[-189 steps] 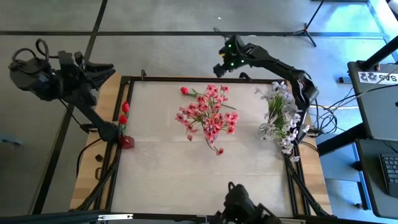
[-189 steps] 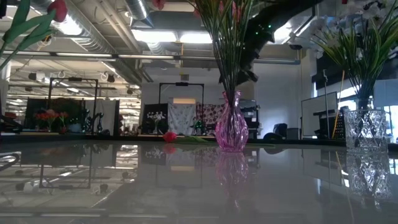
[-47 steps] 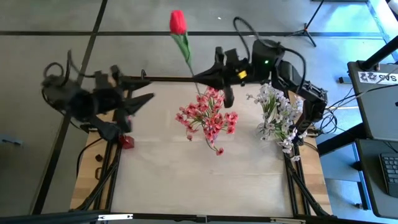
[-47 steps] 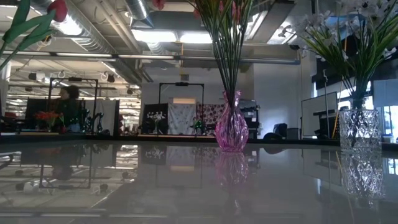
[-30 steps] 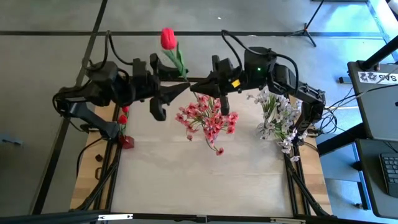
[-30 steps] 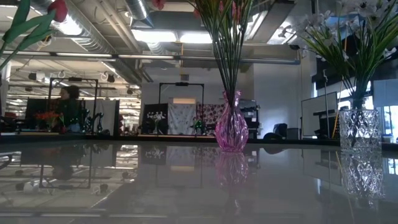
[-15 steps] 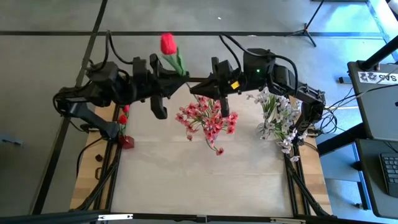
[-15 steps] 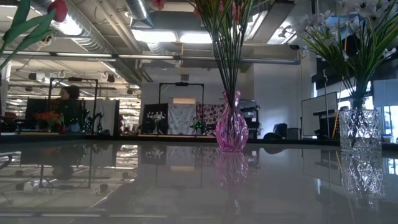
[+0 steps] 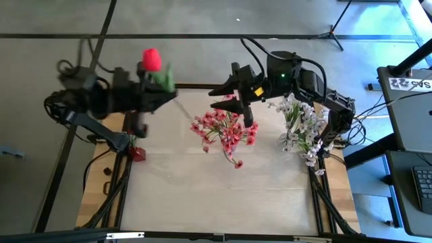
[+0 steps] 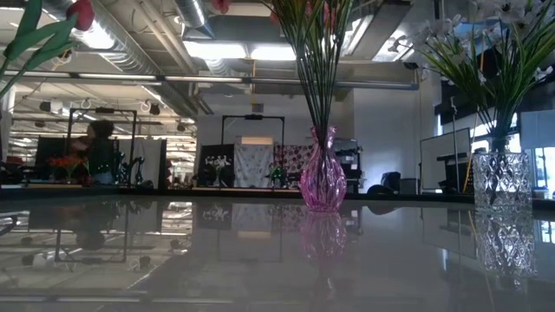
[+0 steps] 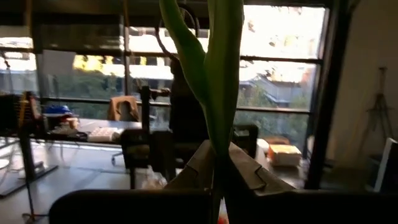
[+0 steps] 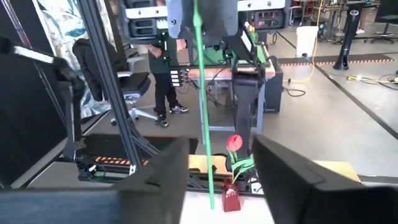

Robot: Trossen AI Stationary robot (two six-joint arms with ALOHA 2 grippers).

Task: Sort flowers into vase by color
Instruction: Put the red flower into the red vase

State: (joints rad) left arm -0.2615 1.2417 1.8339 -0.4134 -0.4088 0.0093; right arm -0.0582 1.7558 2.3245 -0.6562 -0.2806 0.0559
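High over the table's far left, my left gripper [image 9: 173, 99] is shut on a red flower [image 9: 151, 59] with green leaves [image 9: 163, 77]. My right gripper [image 9: 216, 96] stands open to its right, above the far edge, and touches nothing. The flower's thin stem [image 12: 202, 93] shows beyond its parted fingers. A small red vase [image 9: 137, 154] with a red bud [image 12: 234, 143] stands at the left edge. The pink flowers [image 9: 226, 128] stand by their stems in a pink vase [image 10: 323, 182] at the middle. The white flowers [image 9: 300, 125] stand in a clear vase [image 10: 501, 178] at the right. My left gripper pinches the red flower's green stem [image 11: 217, 171] between its two fingers, just below the leaves. The fingers reach out level toward the table's right and lie across the stem. The flower stands roughly upright, bud on top, its lower stem hanging free well clear of the table.
The table's black frame [image 9: 202, 86] runs along the far edge under both arms. A person [image 12: 163, 68] is in the room beyond the table's left side. The near half of the tabletop [image 9: 223, 196] lies bare.
My left gripper has shut on the red flower's stem and my right gripper has opened and let go of it. My left arm has then carried the flower toward the table's left edge, away from my right gripper, with the bud still up.
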